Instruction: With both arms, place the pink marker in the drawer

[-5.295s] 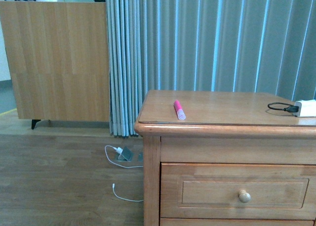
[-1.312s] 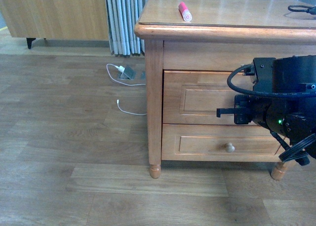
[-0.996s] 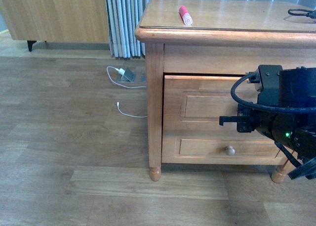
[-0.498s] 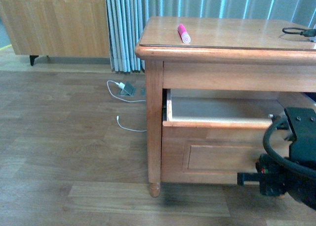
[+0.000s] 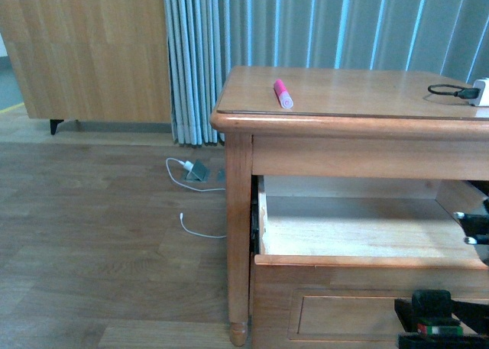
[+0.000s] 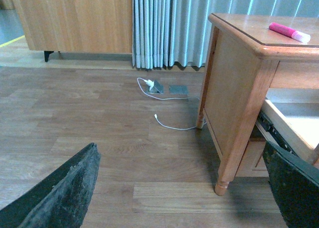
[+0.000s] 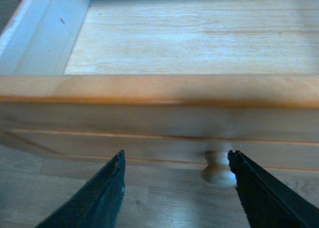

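Observation:
The pink marker [image 5: 283, 94] lies on top of the wooden nightstand [image 5: 344, 89], pale cap end toward me; it also shows in the left wrist view as the pink marker [image 6: 289, 32]. Below it the drawer [image 5: 367, 261] stands pulled out, its light interior [image 7: 199, 33] bare. My right gripper [image 7: 174, 160] is open just in front of the drawer front, the round knob [image 7: 218, 170] between its fingers, close to one of them and untouched. Part of that arm [image 5: 439, 326] shows at the bottom right of the front view. My left gripper [image 6: 184, 180] hangs open over the floor, left of the nightstand.
A white charger and cable [image 5: 191, 169] lie on the wood floor by the grey curtain [image 5: 306, 28]. A wooden panel [image 5: 84, 51] stands at the back left. A black cable [image 5: 447, 92] and a white block [image 5: 481, 91] rest on the nightstand's right end.
The drawer has slid from shut to well pulled out. The right arm has dropped low, mostly out of the front view, which now looks higher. The marker stays in place.

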Robot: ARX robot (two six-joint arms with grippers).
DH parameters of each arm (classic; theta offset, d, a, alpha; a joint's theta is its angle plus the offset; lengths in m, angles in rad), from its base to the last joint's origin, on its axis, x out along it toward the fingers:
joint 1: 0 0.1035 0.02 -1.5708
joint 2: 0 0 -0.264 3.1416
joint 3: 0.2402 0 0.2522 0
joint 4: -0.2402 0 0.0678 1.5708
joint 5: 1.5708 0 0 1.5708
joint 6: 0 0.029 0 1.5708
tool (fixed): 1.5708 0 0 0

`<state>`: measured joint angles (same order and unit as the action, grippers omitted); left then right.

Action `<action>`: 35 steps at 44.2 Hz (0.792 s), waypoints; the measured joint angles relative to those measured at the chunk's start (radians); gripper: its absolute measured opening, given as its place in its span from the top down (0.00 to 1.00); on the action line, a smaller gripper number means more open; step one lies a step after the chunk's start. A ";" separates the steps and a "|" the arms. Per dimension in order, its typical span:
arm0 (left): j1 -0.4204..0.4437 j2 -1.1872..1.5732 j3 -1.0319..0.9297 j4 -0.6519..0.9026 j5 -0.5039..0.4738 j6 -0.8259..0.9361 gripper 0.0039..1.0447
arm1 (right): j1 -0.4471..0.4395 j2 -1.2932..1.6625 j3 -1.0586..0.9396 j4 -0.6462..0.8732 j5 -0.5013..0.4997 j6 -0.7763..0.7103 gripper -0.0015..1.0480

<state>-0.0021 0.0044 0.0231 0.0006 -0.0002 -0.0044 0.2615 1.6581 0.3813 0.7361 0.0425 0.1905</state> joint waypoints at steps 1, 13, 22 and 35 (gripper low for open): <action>0.000 0.000 0.000 0.000 0.000 0.000 0.06 | -0.005 -0.029 -0.011 -0.018 -0.007 0.000 0.33; 0.000 0.000 0.000 0.000 0.000 0.000 0.06 | -0.118 -0.546 -0.112 -0.380 -0.135 -0.009 0.09; 0.000 0.000 0.000 0.000 0.000 0.000 0.06 | -0.248 -0.975 -0.112 -0.695 -0.265 -0.031 0.08; 0.000 0.000 0.000 0.000 0.000 0.000 0.06 | -0.455 -1.339 -0.131 -0.877 -0.443 -0.018 0.08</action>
<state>-0.0021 0.0044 0.0231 0.0006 -0.0002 -0.0044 -0.1932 0.3187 0.2504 -0.1410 -0.4000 0.1726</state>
